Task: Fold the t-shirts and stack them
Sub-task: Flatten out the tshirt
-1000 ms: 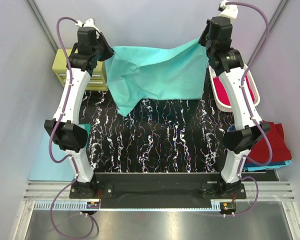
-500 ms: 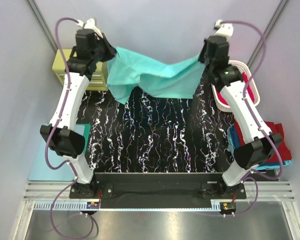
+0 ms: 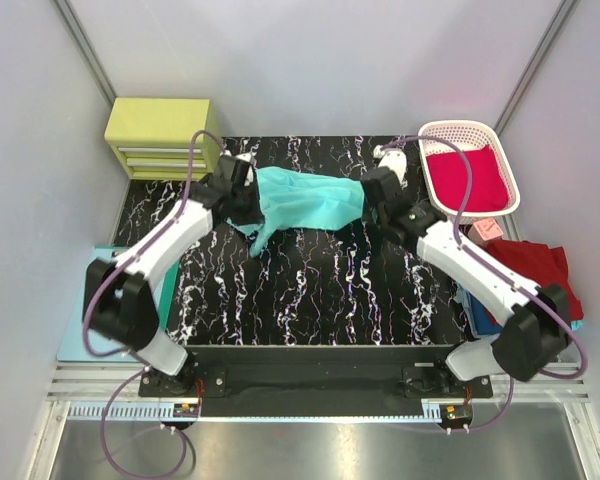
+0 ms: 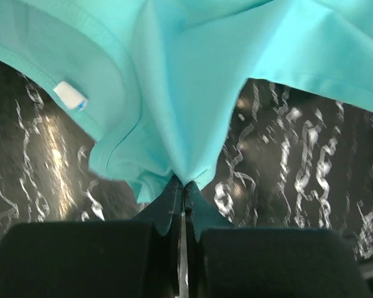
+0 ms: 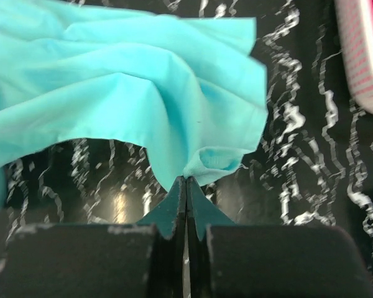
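Note:
The mint-teal t-shirt [image 3: 305, 199] hangs stretched in a low band across the far half of the black marbled table [image 3: 310, 290]. My left gripper [image 3: 248, 196] is shut on its left end; in the left wrist view the cloth [image 4: 193, 93] bunches into the closed tips [image 4: 183, 184], with a white neck label [image 4: 70, 95] showing. My right gripper [image 3: 372, 199] is shut on its right end, the fabric [image 5: 143, 99] pinched at the tips [image 5: 186, 180]. A crimson t-shirt [image 3: 467, 178] lies in the white basket [image 3: 513, 176]. A dark red t-shirt [image 3: 536, 275] lies over a blue one [image 3: 472, 297] at the right.
A yellow-green drawer box [image 3: 158, 135] stands at the far left corner. A pale blue clipboard [image 3: 72, 330] lies left of the table. A small pink thing [image 3: 486, 230] sits just in front of the basket. Grey walls close in on both sides.
Both arms have swung down and forward from high at the back, bringing the teal shirt from hanging in the air to low over the table. Both grips have held.

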`<state>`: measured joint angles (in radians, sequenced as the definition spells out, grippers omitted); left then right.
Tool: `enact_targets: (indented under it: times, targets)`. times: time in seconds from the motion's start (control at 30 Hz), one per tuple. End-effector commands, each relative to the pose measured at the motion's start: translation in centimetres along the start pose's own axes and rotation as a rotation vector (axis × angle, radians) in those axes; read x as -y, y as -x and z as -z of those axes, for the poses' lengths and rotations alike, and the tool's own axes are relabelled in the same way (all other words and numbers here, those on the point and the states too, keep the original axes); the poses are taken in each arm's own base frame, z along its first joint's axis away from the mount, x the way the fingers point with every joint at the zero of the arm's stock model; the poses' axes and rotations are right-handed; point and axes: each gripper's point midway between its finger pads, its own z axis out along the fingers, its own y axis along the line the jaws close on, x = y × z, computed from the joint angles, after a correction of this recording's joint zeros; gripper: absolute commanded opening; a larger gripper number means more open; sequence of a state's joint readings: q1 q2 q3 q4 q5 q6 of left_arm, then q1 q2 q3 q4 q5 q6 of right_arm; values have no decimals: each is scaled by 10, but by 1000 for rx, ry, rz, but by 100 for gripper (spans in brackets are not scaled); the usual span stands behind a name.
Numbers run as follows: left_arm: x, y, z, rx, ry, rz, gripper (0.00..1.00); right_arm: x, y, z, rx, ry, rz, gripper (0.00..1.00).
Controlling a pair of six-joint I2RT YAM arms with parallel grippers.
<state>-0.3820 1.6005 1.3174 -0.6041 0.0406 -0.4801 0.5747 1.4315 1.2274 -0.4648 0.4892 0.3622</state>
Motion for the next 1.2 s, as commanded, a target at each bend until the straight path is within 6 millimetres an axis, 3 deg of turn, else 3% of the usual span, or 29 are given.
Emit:
enact_targets:
  times: [0.0,0.1,0.27,0.43,0.77,1.07,1.17]
  targets:
    - [12,0,42,127,-56,6,0,-3,-25,20,-25,3,-52,0]
    - [4,-34,48,79,-49,6,0,-4,-55,22,-96,3,-32,0]
    - [-12,-68,57,24,-22,8,0,8,-88,28,-197,-32,-20,0]
    - [-32,-86,58,-46,68,-18,0,17,-113,35,-315,-83,-11,0]
    - [-56,-122,69,-180,163,-14,0,29,-171,79,-583,-120,-65,0]
    - [-80,-153,82,-311,262,-38,2,43,-206,108,-753,-146,-28,0]
    - [-78,-151,87,-306,256,-33,6,41,-195,106,-716,-131,-23,0]
